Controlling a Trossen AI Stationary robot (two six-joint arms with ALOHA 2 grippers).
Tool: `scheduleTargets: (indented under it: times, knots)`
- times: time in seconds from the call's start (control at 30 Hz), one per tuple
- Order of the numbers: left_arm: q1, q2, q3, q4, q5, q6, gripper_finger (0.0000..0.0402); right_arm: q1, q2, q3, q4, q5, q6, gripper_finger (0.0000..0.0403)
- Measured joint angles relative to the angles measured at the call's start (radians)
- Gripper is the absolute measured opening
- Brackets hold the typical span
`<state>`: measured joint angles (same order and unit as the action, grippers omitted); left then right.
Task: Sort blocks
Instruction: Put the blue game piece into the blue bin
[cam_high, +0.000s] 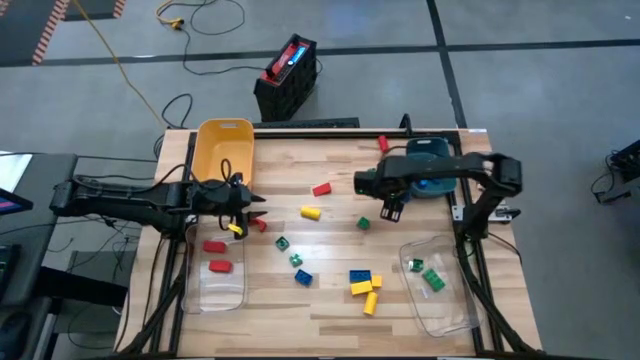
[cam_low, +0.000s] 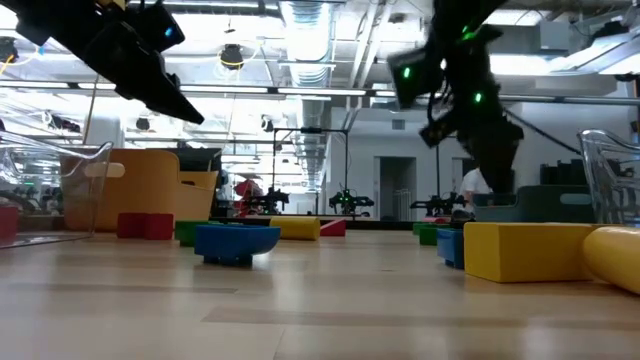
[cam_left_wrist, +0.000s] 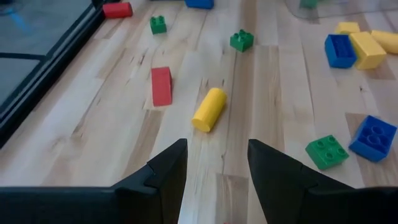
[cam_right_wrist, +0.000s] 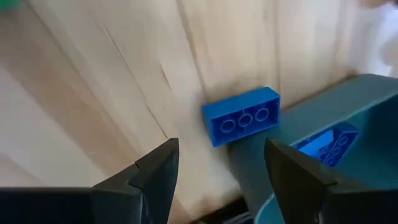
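**Blue brick lies loose beside the teal bin**

The right gripper (cam_right_wrist: 217, 171) hangs with its fingers spread and empty over the table's far right part. Just ahead of them a blue three-stud brick (cam_right_wrist: 241, 116) lies on the wood, touching the teal bin (cam_right_wrist: 336, 106), which holds another blue brick (cam_right_wrist: 326, 144). The left gripper (cam_left_wrist: 216, 171), fingers apart and gripping nothing, hovers near a yellow cylinder block (cam_left_wrist: 209, 109).

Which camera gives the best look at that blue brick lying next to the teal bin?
The right wrist view: the blue brick lies on the wood against the teal bin, just beyond the open right gripper. In the high view the right arm covers that spot; the low and left wrist views do not clearly show it.
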<state>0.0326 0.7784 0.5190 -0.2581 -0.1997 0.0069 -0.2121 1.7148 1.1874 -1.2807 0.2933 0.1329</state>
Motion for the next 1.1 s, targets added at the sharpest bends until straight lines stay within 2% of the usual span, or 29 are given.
scheduleTargets:
  times: [0.17,0.3,0.4,0.67,0.83,1.1]
  knots:
    - [0.0,0.0,0.0,0.02,0.0,0.011,0.0163,-0.034,0.116,0.049,-0.077,-0.011,-0.079,0.025]
    - [0.0,0.0,0.0,-0.003,0.0,0.01,0.0163,-0.064,0.152,0.055,-0.081,-0.013,-0.128,0.025]
    - [0.0,0.0,0.0,-0.018,0.0,0.009,0.0163,-0.074,0.168,0.054,-0.083,0.026,-0.131,0.025]
    - [0.0,0.0,0.0,-0.024,0.001,0.011,0.0163,-0.067,0.173,0.051,-0.044,0.16,-0.16,0.025]
    - [0.0,0.0,0.0,-0.04,0.001,0.009,0.0163,-0.078,0.173,0.041,-0.039,0.172,-0.208,0.0249]
    - [0.0,0.0,0.0,-0.04,0.002,0.008,0.0163,-0.077,0.173,-0.051,0.01,0.173,-0.212,0.0249]
